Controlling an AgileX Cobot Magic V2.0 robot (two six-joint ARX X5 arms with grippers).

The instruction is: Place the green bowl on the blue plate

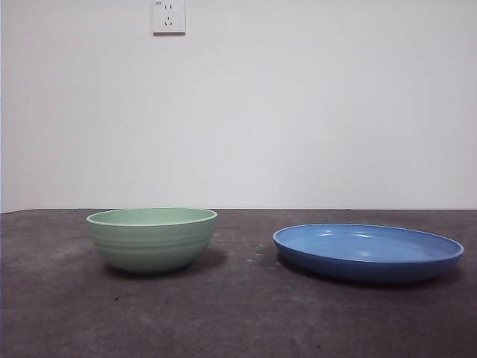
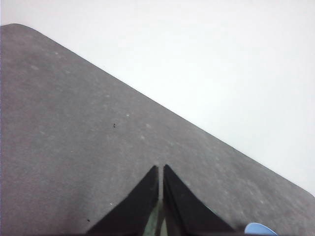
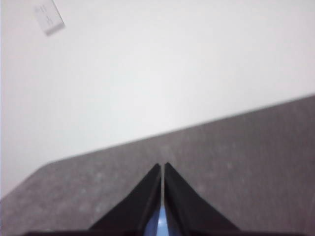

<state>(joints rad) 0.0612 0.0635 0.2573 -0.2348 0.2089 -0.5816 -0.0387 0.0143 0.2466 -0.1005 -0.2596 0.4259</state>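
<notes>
On my dark desk (image 1: 238,313) the blue plate (image 1: 367,252) sits well apart from the green bowl (image 1: 152,239), and my left gripper (image 2: 161,169) and right gripper (image 3: 162,168) hang above, both closed on nothing.

front: table-height, level, near, faces 12 o'clock wall | wrists: raised, about level | shared: dark table (image 1: 238,313), wall socket (image 1: 169,16)

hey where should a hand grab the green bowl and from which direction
Probably the rim, from above. The bowl stands upright and open, its thin rim exposed all round, so one jaw could go inside and one outside. Its curved wall looks too wide to span. The side away from the plate gives most room.
</notes>
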